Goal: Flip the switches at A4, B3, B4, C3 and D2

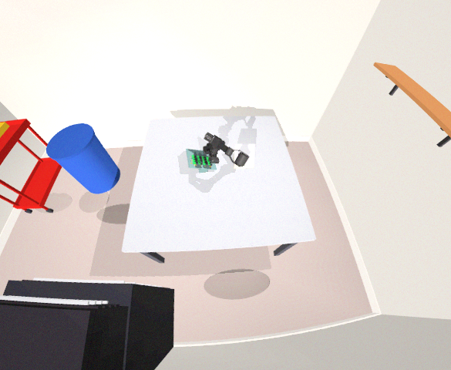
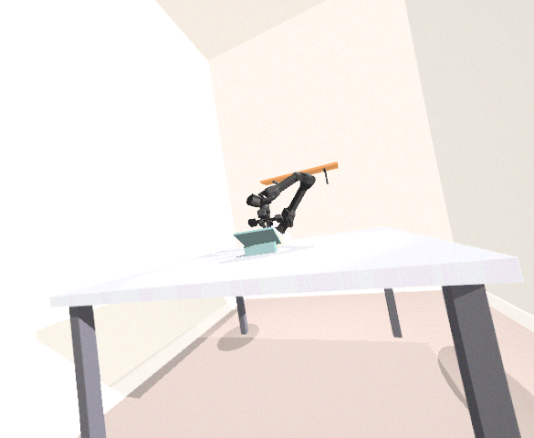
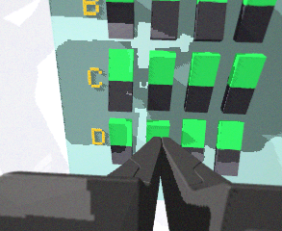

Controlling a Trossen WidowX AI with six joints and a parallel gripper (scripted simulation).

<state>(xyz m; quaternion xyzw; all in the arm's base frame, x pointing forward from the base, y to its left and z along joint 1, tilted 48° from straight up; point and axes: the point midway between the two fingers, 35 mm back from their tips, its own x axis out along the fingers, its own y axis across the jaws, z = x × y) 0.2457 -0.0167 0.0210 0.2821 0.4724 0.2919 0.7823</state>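
Observation:
The teal panel (image 1: 189,163) (image 2: 254,238) (image 3: 78,108) stands tilted on a base. Its switches have a green far half and a black near half. In the wrist view, C3 (image 3: 205,69), C4 (image 3: 247,71) and D4 (image 3: 230,135) show both halves. B3 (image 3: 165,21) and B4 (image 3: 255,21) are cut by the top edge; row A is out of view. My gripper (image 2: 267,225) (image 3: 160,144) is shut and empty, its tips low over D2 (image 3: 158,128), hiding D2's near half. Contact cannot be told. Which ends are raised is hard to tell.
D1 (image 3: 120,132) and D3 (image 3: 193,132) stand on either side of the fingertips. C2 (image 3: 162,69) lies just beyond them. The panel is on the white table (image 1: 217,215) (image 2: 351,268). The blue barrel (image 1: 93,167) and red cart (image 1: 40,179) stand off the table.

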